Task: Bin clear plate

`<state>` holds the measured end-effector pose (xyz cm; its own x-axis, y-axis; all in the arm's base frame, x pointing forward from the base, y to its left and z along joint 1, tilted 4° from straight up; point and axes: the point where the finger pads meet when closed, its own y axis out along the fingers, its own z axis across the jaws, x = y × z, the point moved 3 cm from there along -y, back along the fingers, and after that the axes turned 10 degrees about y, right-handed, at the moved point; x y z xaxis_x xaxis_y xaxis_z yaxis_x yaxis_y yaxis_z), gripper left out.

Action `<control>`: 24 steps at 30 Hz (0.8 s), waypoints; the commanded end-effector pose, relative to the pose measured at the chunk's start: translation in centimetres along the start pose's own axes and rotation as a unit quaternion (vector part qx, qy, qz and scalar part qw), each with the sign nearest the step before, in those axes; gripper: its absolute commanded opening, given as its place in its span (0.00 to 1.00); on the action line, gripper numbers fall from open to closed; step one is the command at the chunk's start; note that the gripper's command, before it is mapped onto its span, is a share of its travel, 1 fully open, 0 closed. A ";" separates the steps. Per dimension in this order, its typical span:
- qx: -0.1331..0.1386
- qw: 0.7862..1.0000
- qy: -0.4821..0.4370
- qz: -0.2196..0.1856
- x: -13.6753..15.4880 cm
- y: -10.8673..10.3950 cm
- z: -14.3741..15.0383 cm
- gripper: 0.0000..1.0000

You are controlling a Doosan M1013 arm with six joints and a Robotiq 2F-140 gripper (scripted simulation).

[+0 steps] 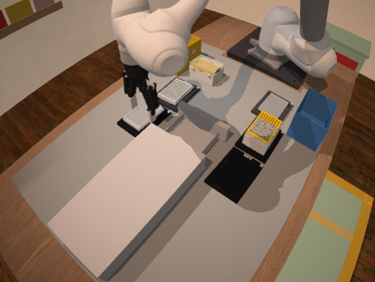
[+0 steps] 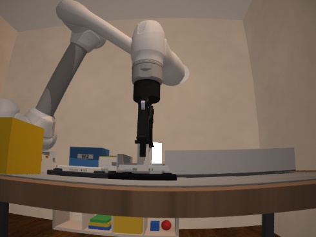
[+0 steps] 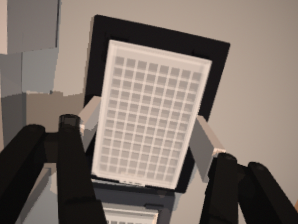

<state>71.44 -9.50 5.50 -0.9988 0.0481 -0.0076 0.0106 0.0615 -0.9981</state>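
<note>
The clear well plate (image 1: 140, 115) lies over the black work nest (image 1: 132, 124) at the bench's left rear. It also shows in the wrist view (image 3: 152, 112), with the nest (image 3: 160, 37) behind it. My gripper (image 1: 148, 109) points straight down, and its finger pads press the plate's two long sides, so it is shut on the plate. The plate is at nest level or barely above it; I cannot tell if they touch. The yellow bin W1 (image 1: 194, 47) stands upright behind the arm, partly hidden. It also shows in the exterior view (image 2: 19, 149).
A second well plate (image 1: 176, 91) sits on the nest beside this one, with a tip box (image 1: 207, 69) behind it. A large pale box (image 1: 126, 199) lies close in front. A yellow-topped tip box (image 1: 264, 130), a black plate (image 1: 234, 173) and the blue bin (image 1: 314, 119) are to the right.
</note>
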 end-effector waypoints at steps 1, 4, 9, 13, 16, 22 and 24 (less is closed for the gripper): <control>0.000 1.000 0.000 0.000 0.0 -0.3 0.0 0.10; 0.000 1.000 0.000 0.000 0.0 -0.7 0.0 0.10; 0.000 1.000 0.000 0.000 0.0 -1.4 0.0 0.10; 0.000 1.000 0.000 0.000 0.0 -1.9 0.0 0.10; 0.000 1.000 0.000 0.000 0.0 -2.0 0.0 0.10; 0.000 1.000 0.000 0.000 0.0 -2.8 0.0 0.10; 0.000 1.000 0.000 0.000 0.0 -3.1 0.0 0.10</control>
<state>71.41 -9.67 8.33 -0.9988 0.0481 -0.0077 0.0106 0.0615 -0.9981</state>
